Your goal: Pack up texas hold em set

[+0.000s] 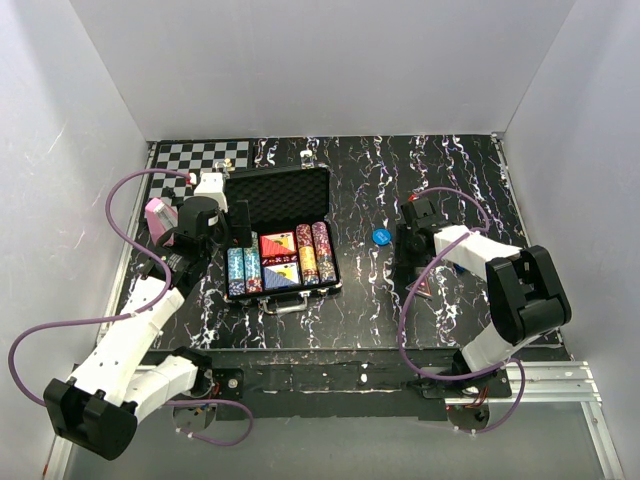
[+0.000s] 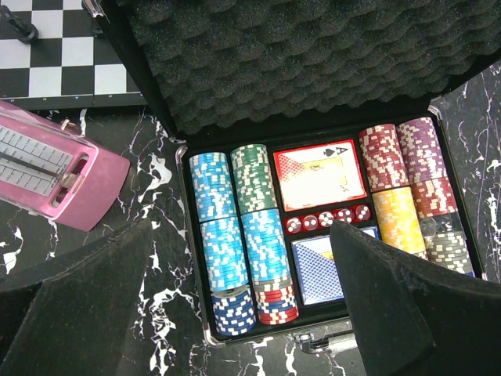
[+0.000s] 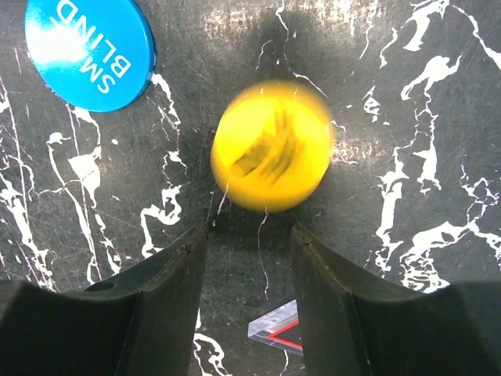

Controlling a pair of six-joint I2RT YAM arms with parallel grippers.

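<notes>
Case (image 1: 280, 195) lies open on the tabletop (image 1: 450, 170), left of centre, foam lid tipped back. At far left sit a chessboard (image 1: 200, 155) and a pink box (image 1: 158, 218); beside them the left hand (image 2: 241, 235) hovers over the case's left side, jaws spread wide, holding nothing. Inside run chip rows (image 2: 215, 188), a red deck (image 2: 321, 176), dice (image 2: 325, 222) and a blue deck (image 2: 313, 270). Right of the case lies a blue button (image 3: 88, 47), then a blurred yellow button (image 3: 270, 145) just past the right hand's (image 3: 249, 231) parted, empty fingers (image 3: 156, 298)
</notes>
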